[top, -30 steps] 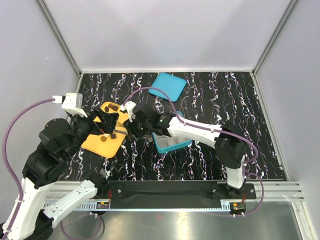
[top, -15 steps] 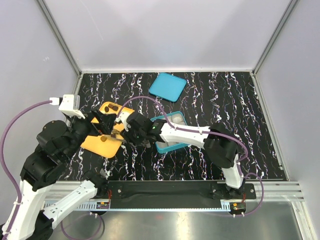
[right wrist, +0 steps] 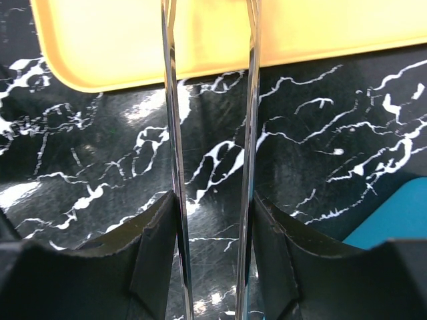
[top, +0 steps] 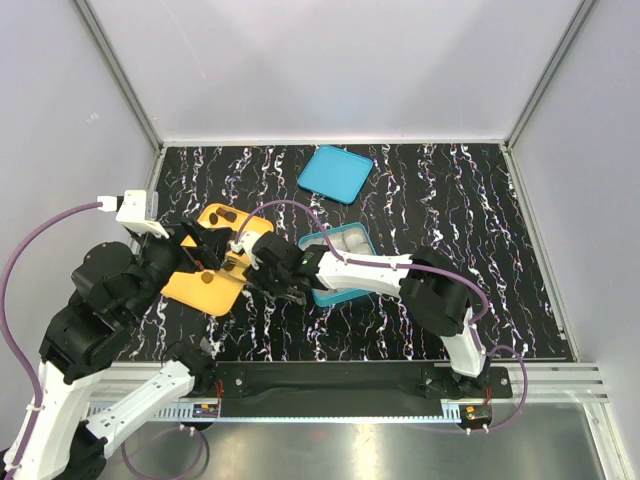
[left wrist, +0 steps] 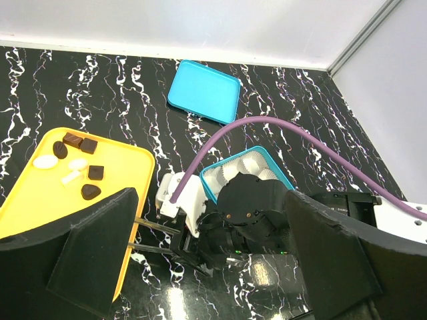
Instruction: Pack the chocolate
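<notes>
Several chocolate pieces point(left wrist: 88, 145), dark brown and pale cream, lie on the far part of a yellow tray point(left wrist: 127, 167); some also show in the top view point(top: 207, 279) on the tray point(top: 190, 290). A teal box point(top: 355, 285) lined with white paper cups point(left wrist: 241, 165) stands to the tray's right. My right gripper point(top: 232, 266) carries two thin metal blades point(right wrist: 171, 133) that reach over the tray's near right edge; they stand apart with nothing between them point(right wrist: 209, 13). My left gripper point(left wrist: 210, 195) hovers above the tray and the right gripper, wide open and empty.
The teal lid point(top: 335, 172) lies flat at the back, also in the left wrist view point(left wrist: 203, 91). The tabletop is black marble-patterned point(top: 450, 210). Grey walls close in the left, back and right. A purple cable point(left wrist: 267, 127) arcs over the box.
My right gripper has moved down at the tray's right edge, its blades over the tray. The left gripper has shifted only slightly.
</notes>
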Tool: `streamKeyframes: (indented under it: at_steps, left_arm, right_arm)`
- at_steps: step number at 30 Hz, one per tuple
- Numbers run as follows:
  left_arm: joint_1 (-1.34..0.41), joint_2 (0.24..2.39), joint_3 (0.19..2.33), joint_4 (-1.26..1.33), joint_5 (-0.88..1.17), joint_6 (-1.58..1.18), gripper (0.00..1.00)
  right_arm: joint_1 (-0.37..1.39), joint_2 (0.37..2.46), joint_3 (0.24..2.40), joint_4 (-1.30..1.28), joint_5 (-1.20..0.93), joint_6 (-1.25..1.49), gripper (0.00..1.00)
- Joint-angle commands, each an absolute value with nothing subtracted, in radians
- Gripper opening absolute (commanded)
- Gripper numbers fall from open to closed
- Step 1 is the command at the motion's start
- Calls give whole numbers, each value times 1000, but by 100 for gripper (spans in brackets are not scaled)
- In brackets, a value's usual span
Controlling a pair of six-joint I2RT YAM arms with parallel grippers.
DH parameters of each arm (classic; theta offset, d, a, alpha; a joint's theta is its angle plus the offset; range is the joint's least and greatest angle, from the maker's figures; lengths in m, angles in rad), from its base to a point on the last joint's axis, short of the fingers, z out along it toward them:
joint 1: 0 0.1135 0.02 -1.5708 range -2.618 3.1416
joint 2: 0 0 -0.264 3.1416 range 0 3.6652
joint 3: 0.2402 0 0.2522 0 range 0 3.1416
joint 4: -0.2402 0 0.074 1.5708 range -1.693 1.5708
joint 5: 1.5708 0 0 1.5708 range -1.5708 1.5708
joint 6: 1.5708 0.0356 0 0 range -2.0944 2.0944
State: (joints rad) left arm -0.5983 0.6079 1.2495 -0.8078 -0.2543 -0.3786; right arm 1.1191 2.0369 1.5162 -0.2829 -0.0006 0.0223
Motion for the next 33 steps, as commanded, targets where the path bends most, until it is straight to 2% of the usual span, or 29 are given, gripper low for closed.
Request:
streamKeyframes:
  at_steps: [1, 8, 15, 23, 33]
  left_arm:
    - [-600, 598, 1239, -758, -264, -382, 99]
    - [-600, 597, 1232, -753, -258, -390, 99]
    - [-600, 586, 1218, -752, -270, -391, 99]
    - [-600, 586, 1190, -741, -272, -391, 99]
    - [-601, 583, 1175, -736, -270, -400, 99]
  right_arm:
    - [1124, 2031, 1519, -248, 54, 11, 53]
    - [1123, 2031, 1523, -247, 69, 11, 52]
    - [1123, 2026, 1526, -239, 78, 17, 39]
    - [1123, 1939, 1482, -207, 74, 46, 29]
    - [1100, 1780, 1462, -284, 91, 110, 25]
